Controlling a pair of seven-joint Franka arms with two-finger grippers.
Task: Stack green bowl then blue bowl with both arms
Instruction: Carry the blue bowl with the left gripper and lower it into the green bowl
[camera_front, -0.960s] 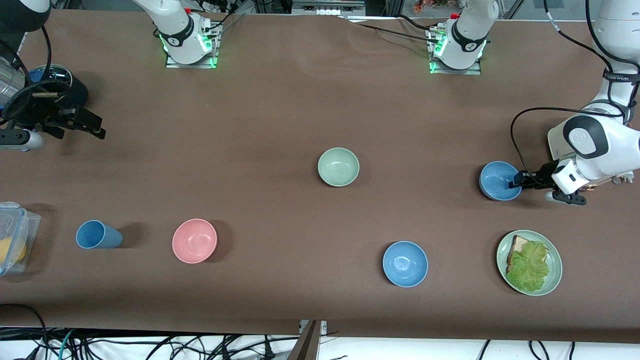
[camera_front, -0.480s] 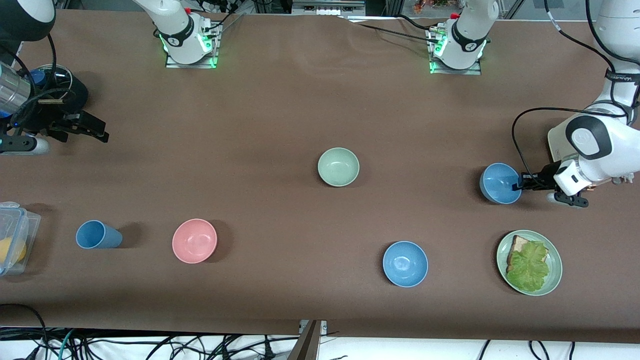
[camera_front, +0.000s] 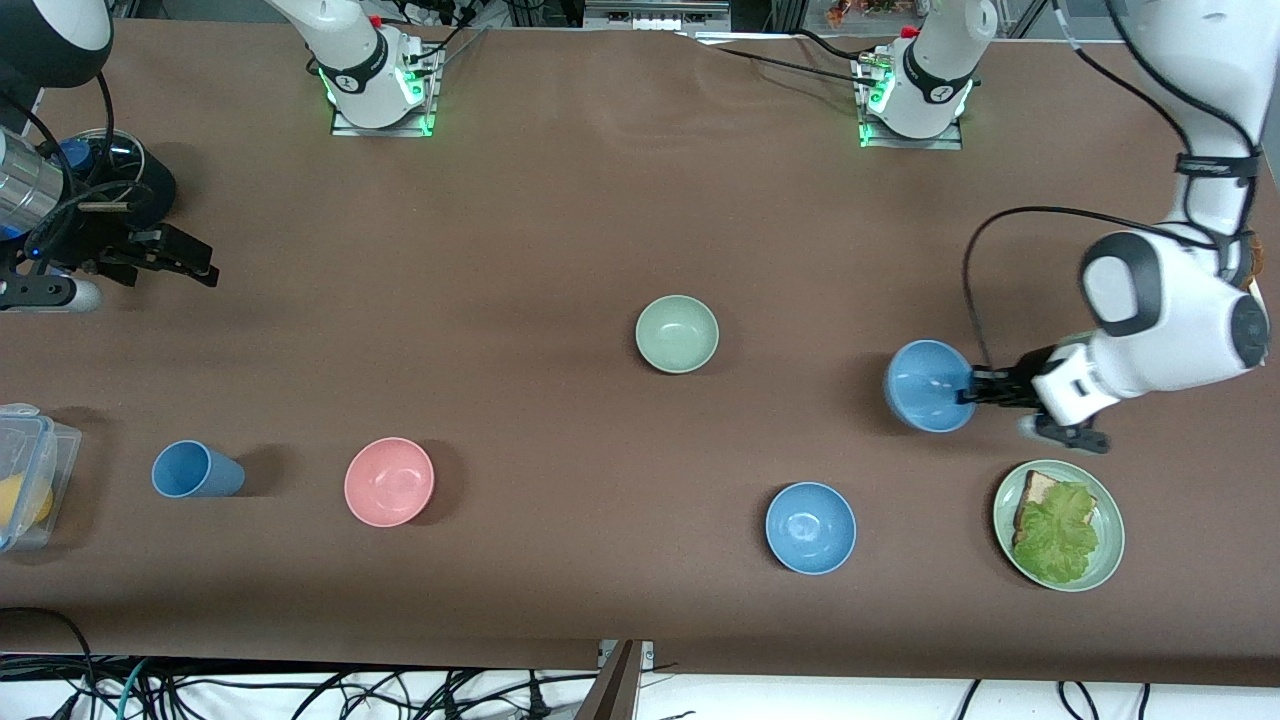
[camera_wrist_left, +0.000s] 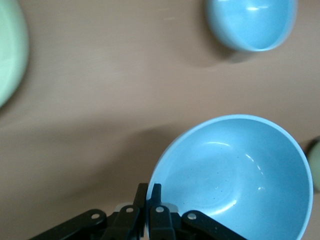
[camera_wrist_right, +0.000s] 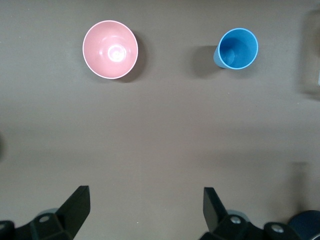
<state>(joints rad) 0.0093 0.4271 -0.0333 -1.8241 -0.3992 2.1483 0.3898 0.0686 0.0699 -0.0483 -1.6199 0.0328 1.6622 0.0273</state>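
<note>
The green bowl (camera_front: 677, 333) stands alone near the table's middle. My left gripper (camera_front: 968, 390) is shut on the rim of a blue bowl (camera_front: 928, 386), held tilted above the table between the green bowl and the plate. In the left wrist view my left gripper (camera_wrist_left: 150, 192) pinches that bowl's (camera_wrist_left: 240, 175) rim. A second blue bowl (camera_front: 810, 527) sits nearer the front camera; it also shows in the left wrist view (camera_wrist_left: 251, 22). My right gripper (camera_front: 190, 262) is open and empty over the right arm's end of the table; it shows in the right wrist view (camera_wrist_right: 145, 205).
A pink bowl (camera_front: 389, 481) and a blue cup (camera_front: 195, 470) sit toward the right arm's end. A green plate (camera_front: 1108, 548) with bread and lettuce lies near the left gripper. A clear plastic box (camera_front: 25, 470) is at the table's end.
My left gripper has lifted the blue bowl and carried it toward the table's middle and the green bowl. The right arm has barely moved.
</note>
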